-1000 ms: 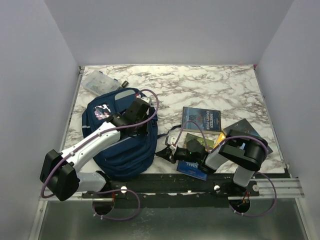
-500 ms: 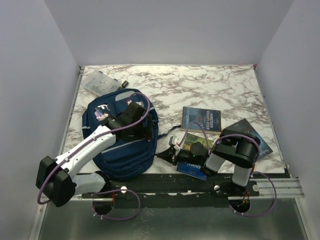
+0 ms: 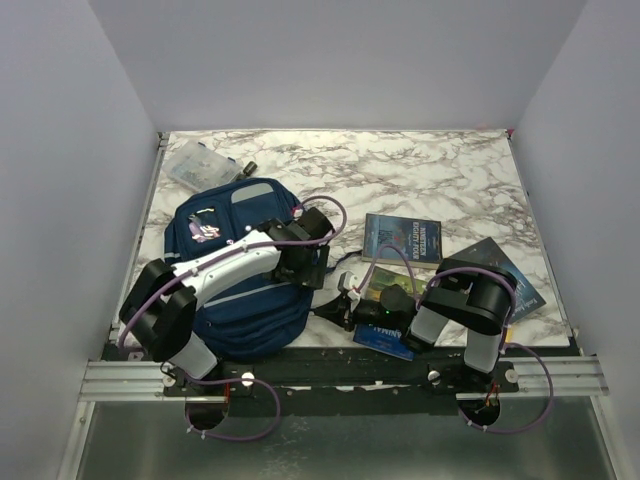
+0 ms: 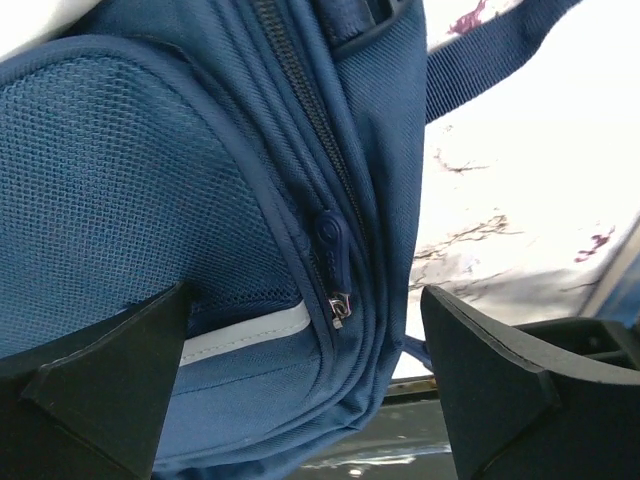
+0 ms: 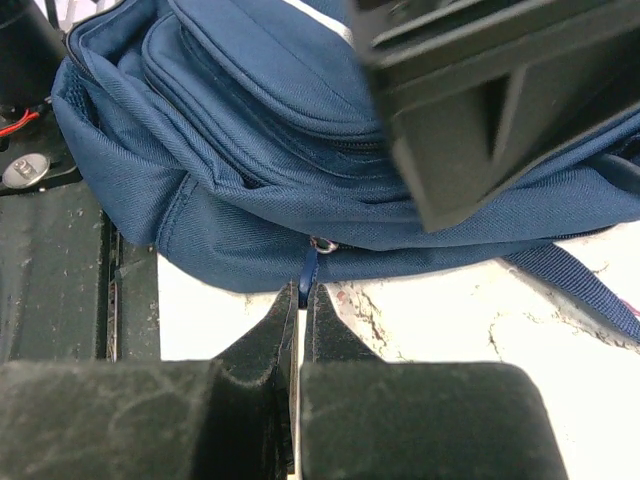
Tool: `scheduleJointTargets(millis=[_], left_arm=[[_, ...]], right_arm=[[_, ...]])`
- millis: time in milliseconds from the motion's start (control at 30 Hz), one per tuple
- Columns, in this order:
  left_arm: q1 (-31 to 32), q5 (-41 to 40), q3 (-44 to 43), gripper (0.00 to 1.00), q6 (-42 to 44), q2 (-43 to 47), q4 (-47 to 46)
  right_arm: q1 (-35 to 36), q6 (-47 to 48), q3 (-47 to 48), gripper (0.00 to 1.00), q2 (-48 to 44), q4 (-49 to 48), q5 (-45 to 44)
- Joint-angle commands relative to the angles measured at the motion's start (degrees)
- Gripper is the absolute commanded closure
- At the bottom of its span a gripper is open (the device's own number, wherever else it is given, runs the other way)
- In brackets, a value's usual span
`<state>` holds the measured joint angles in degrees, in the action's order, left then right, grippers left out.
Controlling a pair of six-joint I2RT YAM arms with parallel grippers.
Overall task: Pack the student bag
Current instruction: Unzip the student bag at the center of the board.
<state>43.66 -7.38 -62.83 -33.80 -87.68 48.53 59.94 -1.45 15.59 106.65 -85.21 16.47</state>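
The right gripper (image 5: 301, 296) is pinched narrow on a blue zipper pull (image 5: 308, 266) at the backpack's (image 3: 235, 305) near right edge. The left gripper (image 4: 305, 300) spreads wide over a side zipper (image 4: 330, 238). Books (image 3: 402, 238) crowd the right, with bare marble table (image 3: 420, 165) beyond. The navy, grey-striped backpack lies near left, partly hidden under the left arm.

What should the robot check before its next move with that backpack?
1. Right claw shut on the lower zipper tab: ok.
2. Left claw open: ok.
3. Side zipper pull centred in the left claw's gap, untouched: ok.
4. Backpack unzipped for packing: not ok, that zipper looks closed.
5. Books lying on the table: ok.
6. Which pocket the right claw's tab opens: cannot tell.
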Motion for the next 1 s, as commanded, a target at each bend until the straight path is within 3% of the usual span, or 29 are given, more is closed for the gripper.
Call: scheduleJointTargets(millis=[0,200,267,333,367,467,600,733,967], left_arm=[[4.73,-5.88,-2.82,0.02,6.24,-2.84,1.46],[5.53,-6.8,-4.05,0.02,8.0,-9.34,1.83],[5.75,-7.23,-4.02,0.08,8.4,-11.51,1.6],[5.91,-8.27,-3.3,0.23,8.94,-12.39,0.49],[5.91,-8.74,-2.88,0.36,8.91,-12.17,-0.34],[5.91,-6.8,-1.74,0.51,9.77,-10.22,-2.81],[5.92,-5.37,-1.51,0.98,10.11,-6.08,-4.67],[5.91,-4.3,0.06,1.0,9.99,-0.69,-6.41],[5.87,0.25,2.77,1.0,10.59,6.12,-8.67]], right_arm=[[0.53,0.92,0.13,1.0,1.11,-6.0,0.91],[0.53,0.91,0.06,1.0,1.11,-6.27,0.96],[0.6,0.92,0.13,1.0,0.82,-5.66,0.72],[0.58,2.78,0.49,1.0,0.2,-4.07,0.38],[0.57,3.13,0.66,1.0,-0.22,-2.89,0.11],[0.55,3.91,0.75,1.0,-1.08,-0.5,-1.11],[0.55,4.14,0.95,1.0,-1.75,1.2,-1.58],[0.54,4.42,1.72,0.98,-1.54,2.6,-1.64],[0.56,6.61,3.29,0.83,-0.4,2.32,2.07]])
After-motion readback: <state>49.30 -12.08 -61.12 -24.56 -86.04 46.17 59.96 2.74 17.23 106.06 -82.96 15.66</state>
